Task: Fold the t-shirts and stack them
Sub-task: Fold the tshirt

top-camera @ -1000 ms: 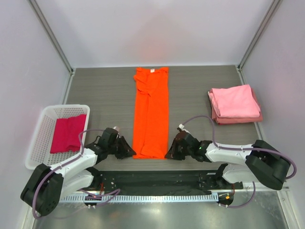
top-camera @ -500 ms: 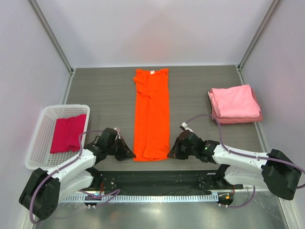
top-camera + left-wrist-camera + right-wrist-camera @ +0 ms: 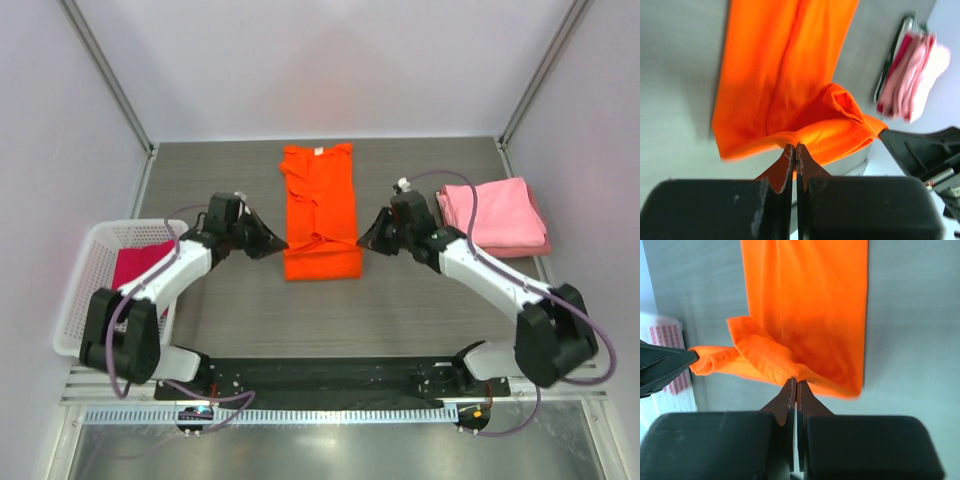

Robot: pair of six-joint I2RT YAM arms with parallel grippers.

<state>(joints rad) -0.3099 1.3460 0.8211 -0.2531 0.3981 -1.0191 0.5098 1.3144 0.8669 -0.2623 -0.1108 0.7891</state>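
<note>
On a grey wood-grain table [image 3: 220, 190], the left gripper [image 3: 277, 247] and right gripper [image 3: 366, 243] each pinched a hem corner of the bright orange cloth t-shirt [image 3: 320, 190], its near end doubled over at centre. Folded light pink t-shirts [image 3: 492, 215] lay at right; a magenta-crimson t-shirt [image 3: 135, 268] sat in the white lattice basket [image 3: 85, 300] at left.

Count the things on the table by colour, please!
Orange t-shirt: 1
Pink folded pile: 1 (can't tell how many shirts are in it)
Magenta t-shirt: 1
White basket: 1
Total: 4
</note>
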